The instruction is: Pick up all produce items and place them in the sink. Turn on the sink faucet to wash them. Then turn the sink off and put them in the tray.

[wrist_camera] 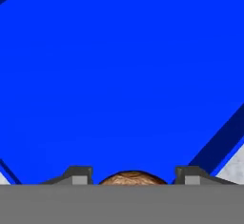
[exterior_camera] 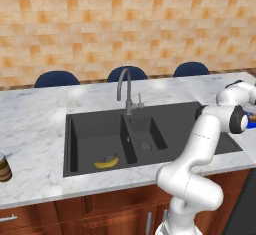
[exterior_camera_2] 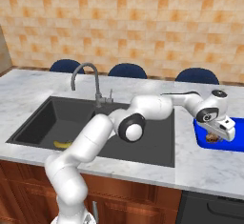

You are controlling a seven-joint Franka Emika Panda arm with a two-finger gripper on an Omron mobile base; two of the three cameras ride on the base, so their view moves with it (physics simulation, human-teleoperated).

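Left base view: the arm rises beside the sink (exterior_camera: pixel 100 129) and reaches right, its wrist over the bench (exterior_camera: pixel 35 124) at the sink's right end. The banana (exterior_camera: pixel 106 162) lies on the floor of the sink's left basin, near the front wall. The sink faucet (exterior_camera: pixel 126 89) stands behind the divider between the basins. A dark jar (exterior_camera: pixel 4 167) stands on the bench well left of the sink; any label on it is too small to read.

Right base view: the arm stretches from the sink's front across to the blue tray (exterior_camera_2: pixel 236 144), which lies on the bench just right of the sink. The hand points down over the tray, with the jaws (exterior_camera_2: pixel 213 137) low above it and the brown ball (exterior_camera_2: pixel 212 137) between them. The banana shows as a yellow sliver in the left basin.

Hand view: the tray floor lies close below. The two fingertips (wrist_camera: pixel 78 175) stand apart with the top of the brown ball between them; whether they press on it cannot be told. No writing is legible in any view.
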